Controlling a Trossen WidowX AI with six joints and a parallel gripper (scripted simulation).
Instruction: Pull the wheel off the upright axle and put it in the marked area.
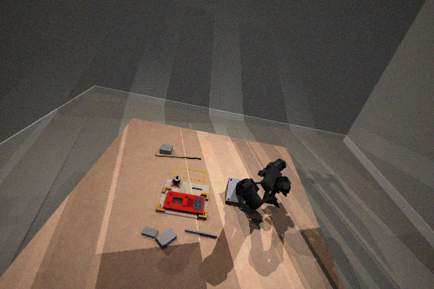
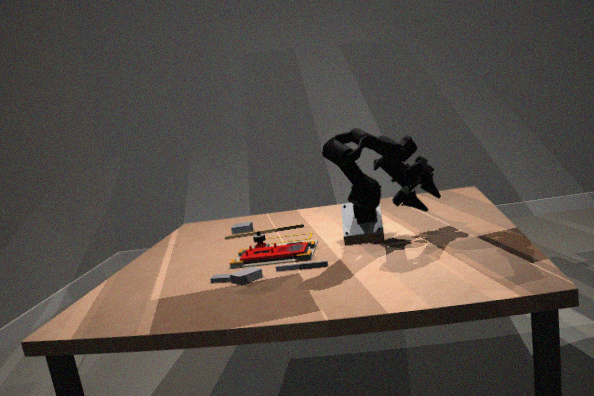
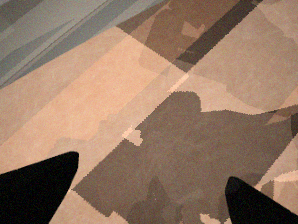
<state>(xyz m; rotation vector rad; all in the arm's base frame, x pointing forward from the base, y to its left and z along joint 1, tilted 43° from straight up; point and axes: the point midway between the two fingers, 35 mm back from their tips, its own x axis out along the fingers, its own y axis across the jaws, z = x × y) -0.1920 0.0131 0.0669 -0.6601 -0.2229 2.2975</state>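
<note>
Showing only in top view, wheel (image 1: 176,182) on axle.

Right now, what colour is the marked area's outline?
Yellow: a thin rectangle outline, clearest in the top view.

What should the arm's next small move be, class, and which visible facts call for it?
Probably swing the open gripper across toward the wheel, staying above it. The wheel sits on its upright axle at the corner of the board beside the red fixture, with the yellow marked area just behind it. The gripper hangs in the air on the other side of the arm's base, holding nothing.
</note>
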